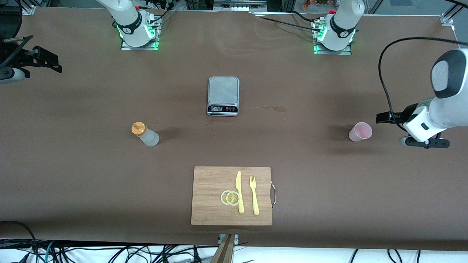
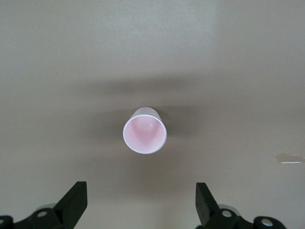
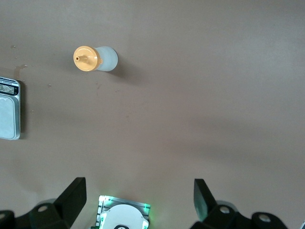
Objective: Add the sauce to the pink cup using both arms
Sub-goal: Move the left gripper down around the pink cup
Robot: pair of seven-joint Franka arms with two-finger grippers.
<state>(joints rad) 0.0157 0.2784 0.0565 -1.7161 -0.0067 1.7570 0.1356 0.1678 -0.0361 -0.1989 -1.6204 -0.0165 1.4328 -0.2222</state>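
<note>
The sauce bottle, whitish with an orange nozzle cap, stands on the brown table toward the right arm's end; it also shows in the right wrist view. The pink cup stands upright toward the left arm's end, its inside bare. My left gripper hangs beside the cup, apart from it, open with nothing between its fingers. My right gripper hovers at the right arm's end of the table, well away from the bottle, open and holding nothing.
A kitchen scale sits mid-table, farther from the front camera than the bottle and cup. A wooden cutting board near the front edge carries a yellow knife, a fork and lemon slices. A small wet mark lies beside the scale.
</note>
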